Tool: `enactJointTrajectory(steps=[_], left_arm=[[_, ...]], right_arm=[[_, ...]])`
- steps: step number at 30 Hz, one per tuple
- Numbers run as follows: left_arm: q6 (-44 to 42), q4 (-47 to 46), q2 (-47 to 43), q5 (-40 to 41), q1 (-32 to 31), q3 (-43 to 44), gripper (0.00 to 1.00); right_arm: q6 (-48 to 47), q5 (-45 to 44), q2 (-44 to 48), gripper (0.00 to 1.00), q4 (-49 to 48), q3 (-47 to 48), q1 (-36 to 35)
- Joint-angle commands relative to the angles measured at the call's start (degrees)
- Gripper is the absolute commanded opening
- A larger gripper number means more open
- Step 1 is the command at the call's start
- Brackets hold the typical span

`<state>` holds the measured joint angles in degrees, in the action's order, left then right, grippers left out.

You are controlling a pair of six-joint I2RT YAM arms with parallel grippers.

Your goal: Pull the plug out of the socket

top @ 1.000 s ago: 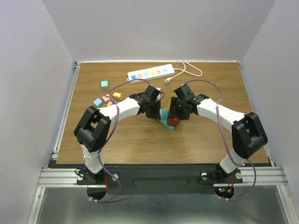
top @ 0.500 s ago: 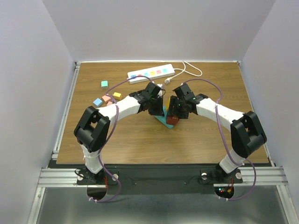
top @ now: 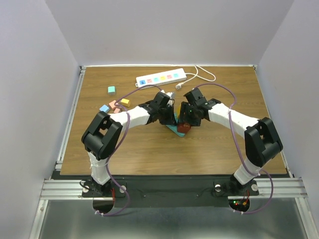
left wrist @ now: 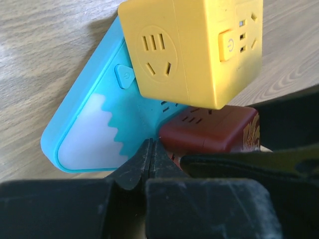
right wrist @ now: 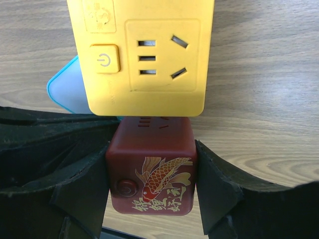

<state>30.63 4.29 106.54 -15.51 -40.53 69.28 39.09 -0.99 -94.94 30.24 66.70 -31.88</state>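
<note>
On the wooden table [top: 224,149] a long white power strip lies along the far edge with its thin white cord [top: 204,75] looping to the right, well apart from both arms, which meet at mid-table over the socket, a teal triangular block [left wrist: 84,134]. A yellow cube [left wrist: 194,50] and a dark red cube [right wrist: 152,167] sit side by side on that block. The right gripper [right wrist: 151,149] is clamped on the red cube's sides, and the left gripper [left wrist: 151,157] has its jaws together, tips at the teal block beside the red cube.
</note>
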Motion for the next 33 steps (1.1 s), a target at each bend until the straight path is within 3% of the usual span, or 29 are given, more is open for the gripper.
enactJointTrajectory(steps=[1,12,33], left_arm=[[-0.84,2.92,2.35,1.53,-0.77,-8.17,0.00],[-0.75,0.89,7.10,2.76,-1.57,-14.96,0.00],[-0.57,0.45,10.09,2.59,-3.06,-15.66,0.00]], right_arm=[[0.46,0.47,-0.87,0.00,-3.26,5.27,0.32],[0.81,-6.91,5.10,0.00,2.46,13.81,0.50],[0.81,-7.00,13.02,0.00,3.16,17.94,1.91]])
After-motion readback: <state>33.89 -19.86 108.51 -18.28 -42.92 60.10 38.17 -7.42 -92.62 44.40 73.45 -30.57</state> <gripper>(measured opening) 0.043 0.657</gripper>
